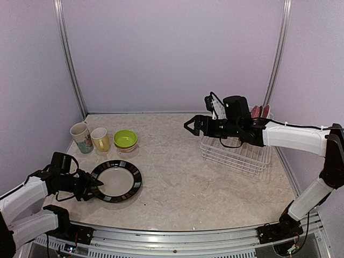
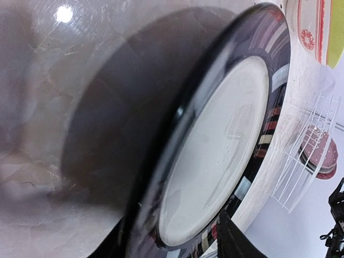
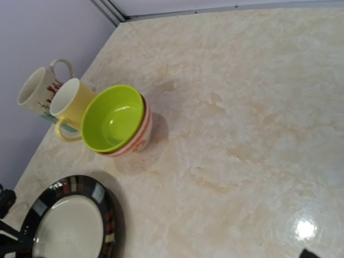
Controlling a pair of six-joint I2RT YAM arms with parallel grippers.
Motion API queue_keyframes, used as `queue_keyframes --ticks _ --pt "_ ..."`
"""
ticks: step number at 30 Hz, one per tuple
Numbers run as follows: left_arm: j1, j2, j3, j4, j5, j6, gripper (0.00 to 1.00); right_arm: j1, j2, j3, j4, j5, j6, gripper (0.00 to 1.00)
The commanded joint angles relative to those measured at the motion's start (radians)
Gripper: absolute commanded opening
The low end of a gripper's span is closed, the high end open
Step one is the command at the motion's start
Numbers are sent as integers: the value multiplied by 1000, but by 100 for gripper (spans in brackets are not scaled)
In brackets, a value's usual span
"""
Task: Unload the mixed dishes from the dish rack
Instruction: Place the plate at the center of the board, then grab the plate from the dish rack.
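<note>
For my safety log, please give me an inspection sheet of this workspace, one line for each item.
Surface: beige marbled tabletop, no spill seen.
Job's things: white wire dish rack holding reddish plates; on the table a dark striped-rim plate, cream patterned mug, yellow cup, lime-green bowl nested in a white-and-red bowl.
Clutter: nothing seen.
Grippers: left gripper open at the dark plate's rim; right gripper open, empty, near the rack.
Cables: black loop under the right wrist.
Surroundings: lilac walls, metal posts.

A beige marbled surface (image 1: 188,172) is lying between lilac walls (image 1: 172,54) on the left, right and far sides; a metal rail (image 1: 177,232) is running along its near edge
</note>
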Motion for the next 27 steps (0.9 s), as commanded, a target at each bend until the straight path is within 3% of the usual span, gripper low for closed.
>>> queue_keyframes --ticks 1,8,14,22,27 --pt "7 -20 38 -47 -39 6 54 -12 -27 -24 -18 12 -11 100" --pt "8 -47 95 -146 -136 2 85 -27 -55 -18 -87 52 -42 100" --pt "8 -37 155 -239 -237 -42 99 -53 -94 -23 -141 92 -67 100" --pt "8 -101 234 -304 -291 -70 99 -59 -157 -15 -260 221 -106 100" --pt "8 -163 355 -295 -330 8 99 -62 -211 -15 -376 323 -116 100"
